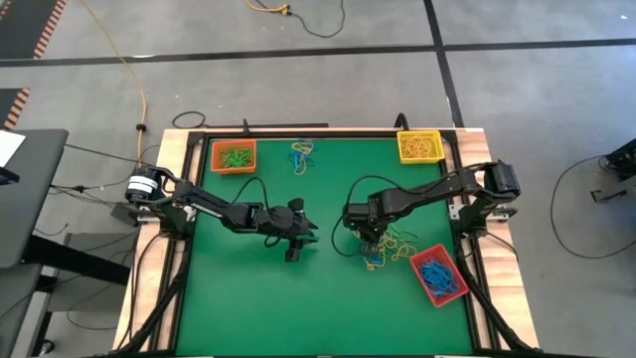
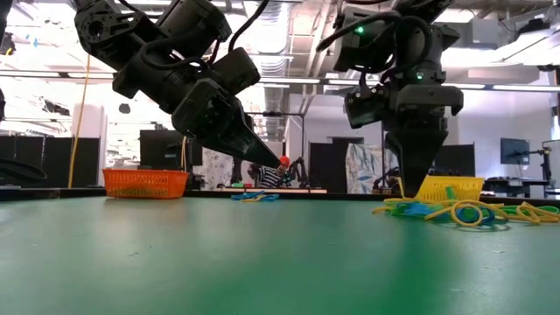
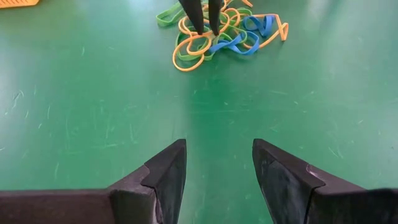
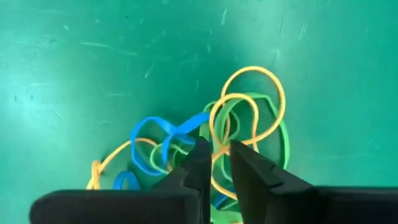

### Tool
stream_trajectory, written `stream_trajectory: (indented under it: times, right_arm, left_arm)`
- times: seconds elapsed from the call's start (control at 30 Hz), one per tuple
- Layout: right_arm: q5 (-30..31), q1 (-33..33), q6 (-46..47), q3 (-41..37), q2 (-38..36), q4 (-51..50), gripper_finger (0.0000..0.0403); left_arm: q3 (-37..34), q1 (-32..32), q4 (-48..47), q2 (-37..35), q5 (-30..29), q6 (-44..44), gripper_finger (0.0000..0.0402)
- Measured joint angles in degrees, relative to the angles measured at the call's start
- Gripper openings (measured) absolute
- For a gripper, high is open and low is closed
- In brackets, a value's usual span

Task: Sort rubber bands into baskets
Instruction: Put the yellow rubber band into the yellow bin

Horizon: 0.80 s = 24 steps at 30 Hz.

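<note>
A tangle of yellow, blue and green rubber bands [image 1: 395,244] lies on the green table right of the middle. My right gripper [image 4: 216,155] points down into its left edge, its fingers nearly together over a yellow band. My left gripper [image 3: 217,162] hovers open over bare table left of the tangle, touching nothing. The orange basket [image 1: 234,156] at the far left holds green bands. The yellow basket [image 1: 419,146] at the far right holds yellow ones. The red basket [image 1: 438,275] at the near right holds blue ones. My right gripper holds nothing yet; its two fingertips are slightly apart just over a yellow rubber band [image 4: 215,144]. The fingers come from above, pointing almost straight down. That loop [image 4: 258,78] lies with the tangle on the table.
A second small heap of bands [image 1: 302,156] lies at the far middle, between the orange and yellow baskets. Wooden rails [image 1: 167,149] edge the table. Open green mat spreads across the near half.
</note>
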Motion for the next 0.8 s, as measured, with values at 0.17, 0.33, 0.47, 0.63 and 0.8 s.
stream_trajectory:
  times: [0.17, 0.33, 0.47, 0.63, 0.8]
  right_arm:
    - [0.6, -0.3, 1.5, 0.0, 0.0, -0.8, 0.0107]
    - [1.2, -0.6, 1.5, 0.0, 0.0, -1.1, 0.0131]
    - [0.5, -0.5, 1.5, 0.0, 0.0, -1.0, 0.0135]
    - [0.3, -0.1, 1.5, 0.0, 0.3, -0.2, 0.0126]
    - [0.2, -0.2, 1.6, -1.6, 0.4, 2.7, 0.0113]
  left_arm:
    - [0.0, 0.0, 0.0, 0.0, 0.0, 0.1, 0.0175]
    - [0.0, 0.0, 0.0, 0.0, 0.0, 0.1, 0.0175]
    - [0.0, 0.0, 0.0, 0.0, 0.0, 0.2, 0.0175]
    - [0.0, 0.0, 0.0, 0.0, 0.0, 0.2, 0.0175]
    - [0.0, 0.0, 0.0, 0.0, 0.0, 0.2, 0.0175]
